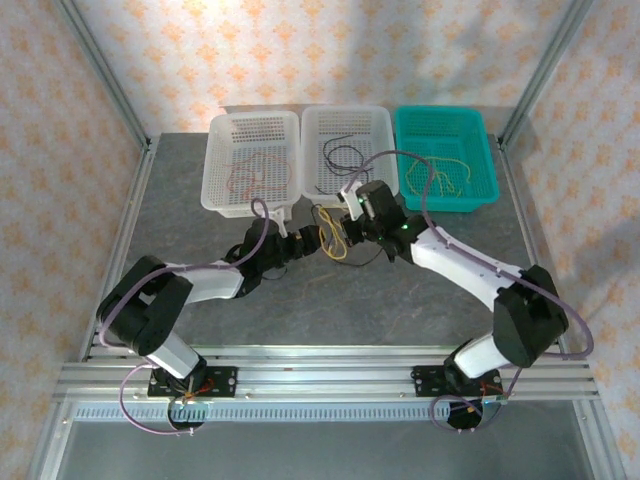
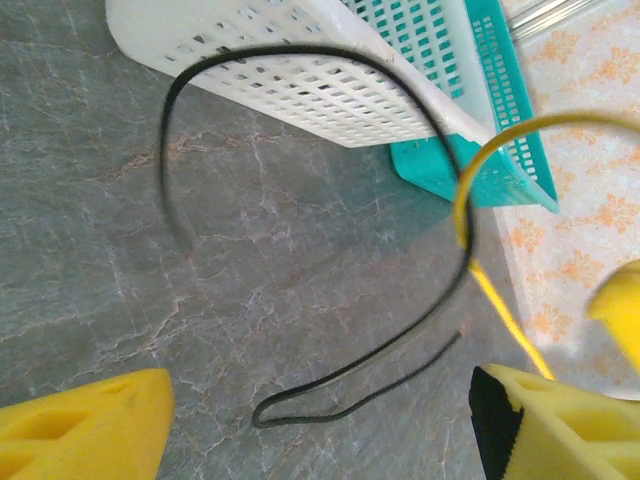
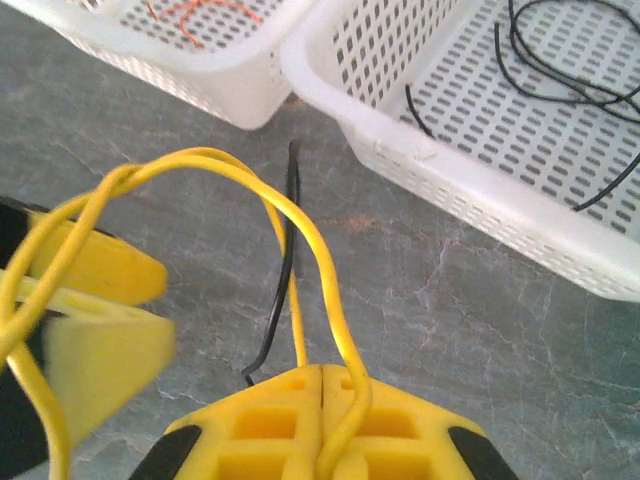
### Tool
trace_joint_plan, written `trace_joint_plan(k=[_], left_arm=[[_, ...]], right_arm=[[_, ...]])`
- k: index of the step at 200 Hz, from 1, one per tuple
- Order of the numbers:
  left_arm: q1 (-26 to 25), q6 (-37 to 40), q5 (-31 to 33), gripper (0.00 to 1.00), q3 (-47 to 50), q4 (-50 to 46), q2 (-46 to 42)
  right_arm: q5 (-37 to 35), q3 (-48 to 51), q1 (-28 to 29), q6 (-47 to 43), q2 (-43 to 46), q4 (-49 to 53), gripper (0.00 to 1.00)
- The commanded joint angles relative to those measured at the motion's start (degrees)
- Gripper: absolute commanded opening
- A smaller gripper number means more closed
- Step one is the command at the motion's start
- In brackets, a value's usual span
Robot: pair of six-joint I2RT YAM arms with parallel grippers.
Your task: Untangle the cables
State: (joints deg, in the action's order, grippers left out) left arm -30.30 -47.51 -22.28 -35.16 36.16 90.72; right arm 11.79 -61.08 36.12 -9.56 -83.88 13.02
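Between the two arms, a yellow cable [image 1: 336, 246] and a black cable [image 1: 322, 214] hang crossed over the grey table. My right gripper [image 1: 347, 230] is shut on the yellow cable [image 3: 310, 240], which loops up out of its closed jaws [image 3: 322, 378]. The black cable [image 3: 286, 262] hangs just behind that loop. My left gripper [image 1: 311, 241] is open just left of the tangle. In the left wrist view its fingers [image 2: 85, 428] stand wide apart over the black cable [image 2: 330, 385], touching nothing. The yellow cable [image 2: 478, 170] arcs at the right there.
Three baskets stand at the back. The left white basket [image 1: 222, 190] holds reddish-brown cables, the middle white basket [image 1: 383, 125] black cables, and the teal basket [image 1: 488, 170] yellow ones. The left gripper's yellow fingers [image 3: 100, 330] sit close beside the right gripper.
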Motion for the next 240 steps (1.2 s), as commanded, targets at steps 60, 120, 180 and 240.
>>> trace_joint_plan(k=[60, 120, 180, 240], left_arm=[[-0.72, 1.54, -2.06, 0.78, -1.97, 4.48, 3.51], [-0.72, 6.05, -3.73, 0.78, 3.94, 9.67, -2.76], [-0.76, 15.4, -8.25, 0.79, 2.89, 5.34, -9.24], [-1.29, 12.71, -16.77, 0.82, -1.99, 12.18, -4.85]], right_arm=[[3.85, 1.78, -1.75, 3.62, 8.9, -2.7, 0.0], [1.7, -0.71, -1.84, 4.3, 10.09, -0.67, 0.0], [0.69, -6.51, -1.84, 13.83, 5.83, 3.04, 0.0], [5.56, -8.44, -1.8, 18.58, 4.33, 4.65, 0.0]])
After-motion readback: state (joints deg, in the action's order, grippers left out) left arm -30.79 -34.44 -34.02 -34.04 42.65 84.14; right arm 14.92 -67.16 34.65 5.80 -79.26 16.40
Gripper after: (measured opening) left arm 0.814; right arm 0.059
